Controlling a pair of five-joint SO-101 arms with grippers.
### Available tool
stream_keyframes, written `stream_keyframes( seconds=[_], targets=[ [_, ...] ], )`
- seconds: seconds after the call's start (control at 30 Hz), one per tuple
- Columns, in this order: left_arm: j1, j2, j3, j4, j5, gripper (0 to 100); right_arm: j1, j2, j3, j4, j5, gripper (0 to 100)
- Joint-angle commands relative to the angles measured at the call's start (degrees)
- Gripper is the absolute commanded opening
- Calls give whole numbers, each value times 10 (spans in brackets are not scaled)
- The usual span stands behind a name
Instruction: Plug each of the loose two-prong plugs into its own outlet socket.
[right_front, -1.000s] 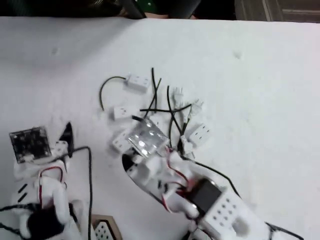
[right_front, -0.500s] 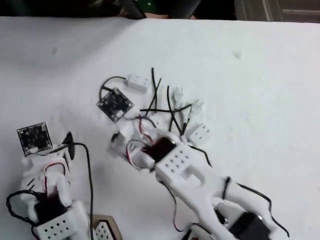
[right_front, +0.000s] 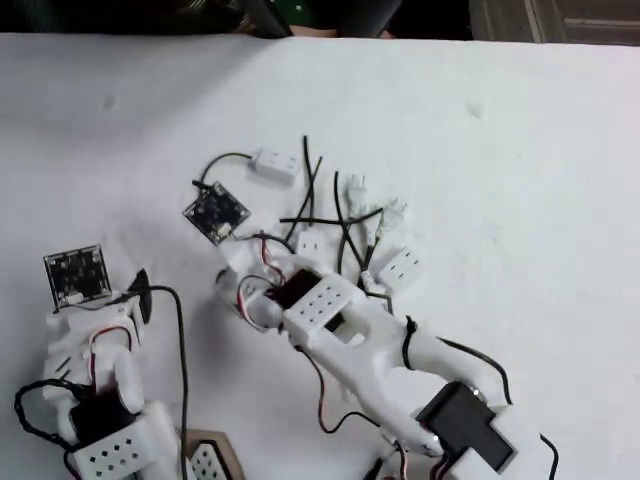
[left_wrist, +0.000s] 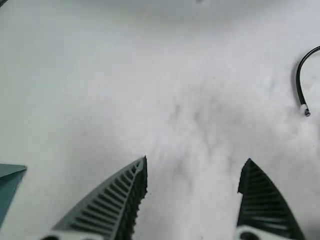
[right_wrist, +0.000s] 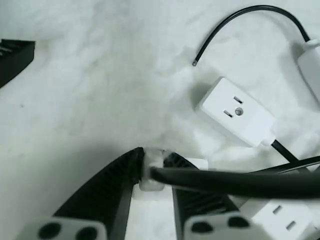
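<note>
Clenching a small white two-prong plug (right_wrist: 149, 172) between its ribbed black fingers, the right hand (right_wrist: 154, 160) sat low over the white worktop (right_front: 500, 150), about midway along it and nearer the left edge than the right. The plug's thick black cord (right_wrist: 225, 181) ran crosswise over the fingers, so the plug's long axis lay flat along the worktop rather than pointing down. Its prongs could not be made out.

The nearest white block outlet socket (right_wrist: 235, 109) lay just past the fingertips, apart from them and on the side toward the worktop's far edge. It rested on its back with its slots facing straight up. Judging from that, the plug would need tipping prongs-down and carrying a short way toward the far edge to line up with the slots.

A second white socket (right_wrist: 280, 216) lay close beside the held cord.

The left hand (left_wrist: 192, 170) hung released, fingers spread over bare worktop near the near left corner, well apart from any socket, so the right hand was plainly the nearer one.
</note>
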Motion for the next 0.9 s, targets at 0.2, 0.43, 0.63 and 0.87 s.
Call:
stream_keyframes(
  seconds=[0.2, 0.43, 0.63, 0.87],
  targets=[
    [-3, -6, -4, -11, -3, 294, 3, -9, -28, 33, 0, 17],
    [-3, -6, -4, -11, -3, 294, -8, -7, -27, 41, 0, 17],
    [-3, -6, -4, -11, -3, 294, -19, -3, -25, 41, 0, 17],
    [-3, -6, -4, -11, -3, 294, -16, 0, -10, 38, 0, 17]
  ],
)
